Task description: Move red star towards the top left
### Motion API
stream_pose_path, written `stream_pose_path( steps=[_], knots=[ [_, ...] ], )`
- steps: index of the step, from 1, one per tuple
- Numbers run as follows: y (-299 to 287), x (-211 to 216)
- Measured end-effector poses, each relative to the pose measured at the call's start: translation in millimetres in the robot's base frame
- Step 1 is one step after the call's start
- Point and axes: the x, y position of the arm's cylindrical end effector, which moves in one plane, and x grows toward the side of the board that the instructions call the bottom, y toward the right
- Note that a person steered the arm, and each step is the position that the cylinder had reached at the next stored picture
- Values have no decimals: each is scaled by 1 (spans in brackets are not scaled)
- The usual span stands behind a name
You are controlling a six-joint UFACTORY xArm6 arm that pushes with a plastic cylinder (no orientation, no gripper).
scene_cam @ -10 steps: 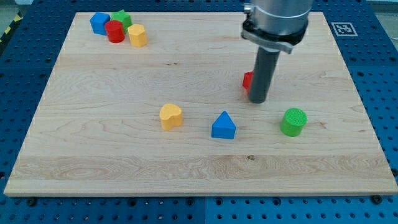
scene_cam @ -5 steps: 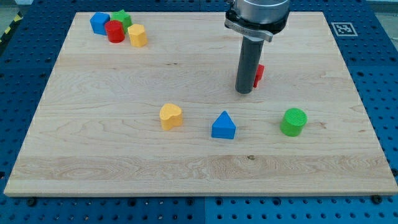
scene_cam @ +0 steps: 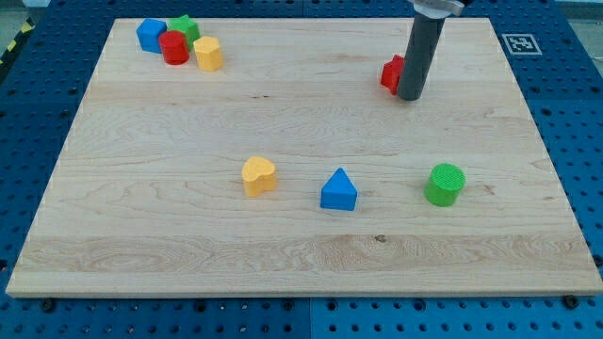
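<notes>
Since the earlier frames we have carried our rod up and toward the view's right: my tip [scene_cam: 410,97] now rests just to the right of the red star [scene_cam: 392,73], touching it, where before it stood on the star's left. The star itself has shifted toward the view's top and sits in the upper right part of the wooden board [scene_cam: 141,217], partly hidden by the rod. We carry no claw, so nothing spreads or pinches.

We count eight blocks. Two red: the star and a red cylinder [scene_cam: 173,47]. Two blue: a blue block [scene_cam: 150,35] and a blue triangle [scene_cam: 338,190]. Two green: a green star [scene_cam: 185,28] and a green cylinder [scene_cam: 445,185]. Two yellow: a yellow block [scene_cam: 208,54] and a yellow heart [scene_cam: 258,175].
</notes>
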Motion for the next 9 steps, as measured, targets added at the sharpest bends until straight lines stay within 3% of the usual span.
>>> stream_pose_path(
  steps=[4,9],
  knots=[
    [-38,4],
    [-38,-56]
  ],
)
